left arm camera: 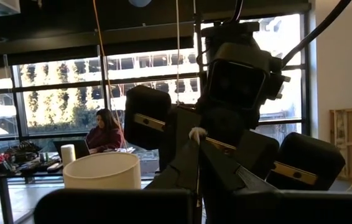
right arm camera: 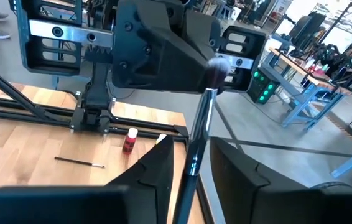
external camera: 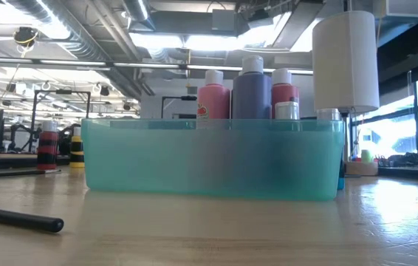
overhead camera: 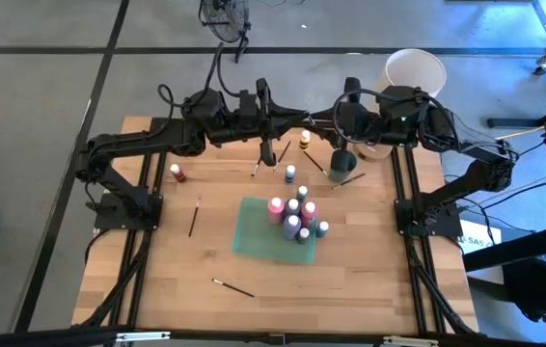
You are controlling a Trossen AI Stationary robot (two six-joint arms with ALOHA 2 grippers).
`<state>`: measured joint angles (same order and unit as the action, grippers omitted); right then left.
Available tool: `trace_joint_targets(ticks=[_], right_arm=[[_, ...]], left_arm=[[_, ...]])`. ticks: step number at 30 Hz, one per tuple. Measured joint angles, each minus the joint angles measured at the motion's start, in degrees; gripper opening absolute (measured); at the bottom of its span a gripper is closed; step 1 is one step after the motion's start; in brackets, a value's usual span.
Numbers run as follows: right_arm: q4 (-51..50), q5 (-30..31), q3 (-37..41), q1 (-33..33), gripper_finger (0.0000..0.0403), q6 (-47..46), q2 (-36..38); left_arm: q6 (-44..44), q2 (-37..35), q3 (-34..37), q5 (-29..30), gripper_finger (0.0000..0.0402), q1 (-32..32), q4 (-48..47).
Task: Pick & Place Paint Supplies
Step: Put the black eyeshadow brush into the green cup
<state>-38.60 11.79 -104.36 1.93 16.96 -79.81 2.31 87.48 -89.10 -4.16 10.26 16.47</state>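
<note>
While both arms sit raised at the table's far edge, the teal tray (overhead camera: 254,236) lies well out in front of them.
Tray holds a cluster of paint bottles (overhead camera: 295,220): pink, purple, red, white-capped, packed at one end. Right gripper (right arm camera: 191,171) closing on a dark-handled brush (right arm camera: 202,115), bristles up. Left gripper (overhead camera: 265,154) has its fingers together, holding the same brush near its bristles. Red bottle (overhead camera: 177,173) and loose brush (overhead camera: 194,217) lie off to its side; a blue bottle (overhead camera: 290,174) stands between the grippers and the tray.
</note>
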Motion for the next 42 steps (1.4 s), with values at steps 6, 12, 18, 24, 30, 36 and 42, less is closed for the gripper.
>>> trace_joint_targets(ticks=[6,12,18,24,30,36,42], right_arm=[[-0.40,0.00,0.00,0.00,0.0078,0.53,0.00],[-0.90,0.24,0.00,0.00,0.0040,1.91,0.07],[-1.35,0.35,0.00,0.00,0.0031,1.94,0.07],[-2.18,0.63,0.00,0.00,0.0029,1.94,0.24],[-5.05,0.87,-1.98,-0.03,0.0028,0.26,1.40],[-14.22,5.39,-5.96,-0.02,0.0027,-3.09,3.95],[-18.22,2.58,-10.03,0.00,0.0027,-12.26,11.70]], left_arm=[[0.22,0.00,0.00,0.00,0.0002,0.02,-0.02],[0.79,0.00,0.00,-0.79,0.0002,0.02,-0.43],[0.59,0.00,0.00,-0.81,0.0002,0.02,-0.59],[2.73,0.00,0.00,-0.27,0.0007,0.02,-0.78],[3.50,-0.04,-0.07,0.80,0.0048,0.13,0.08],[3.50,-0.04,-0.07,5.00,0.0099,0.09,0.04],[4.05,-0.04,-0.07,8.04,0.0125,0.13,-0.37]])
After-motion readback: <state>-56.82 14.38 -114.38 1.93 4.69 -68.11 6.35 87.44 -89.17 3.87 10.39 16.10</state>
